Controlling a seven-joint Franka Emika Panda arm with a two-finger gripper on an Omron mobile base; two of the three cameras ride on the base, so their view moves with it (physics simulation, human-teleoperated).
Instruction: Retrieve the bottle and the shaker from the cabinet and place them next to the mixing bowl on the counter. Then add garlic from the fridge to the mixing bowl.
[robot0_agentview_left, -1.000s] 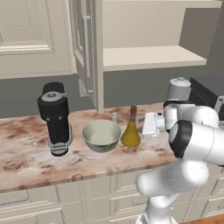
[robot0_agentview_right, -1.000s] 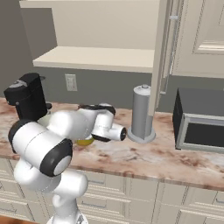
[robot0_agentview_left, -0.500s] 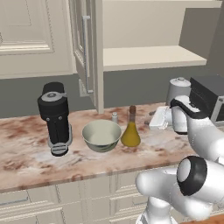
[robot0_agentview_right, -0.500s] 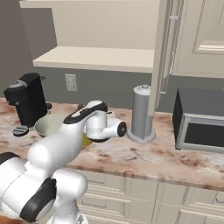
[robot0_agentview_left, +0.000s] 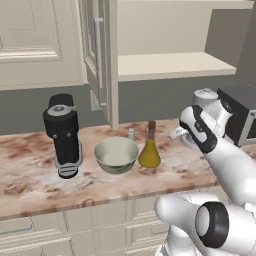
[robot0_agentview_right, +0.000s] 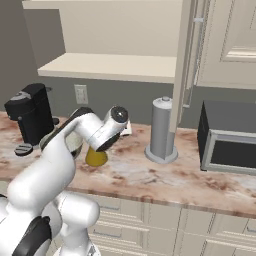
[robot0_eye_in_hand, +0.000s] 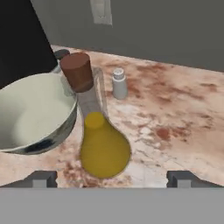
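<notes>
Since the bottle (robot0_eye_in_hand: 101, 131) beside the bowl (robot0_eye_in_hand: 33, 113) looks like glass, it is likely slippery and fragile; the neck suits gripping. The jaws are spread, empty.

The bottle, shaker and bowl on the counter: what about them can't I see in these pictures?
- Bottle: right base view, the arm covers all but its yellow base.
- Shaker: left base view, too small for detail, bottom behind the bowl.
- Bowl: hand view, left side cut off by the edge.
- Gripper: hand view, tips barely show; open, holding nothing.
</notes>
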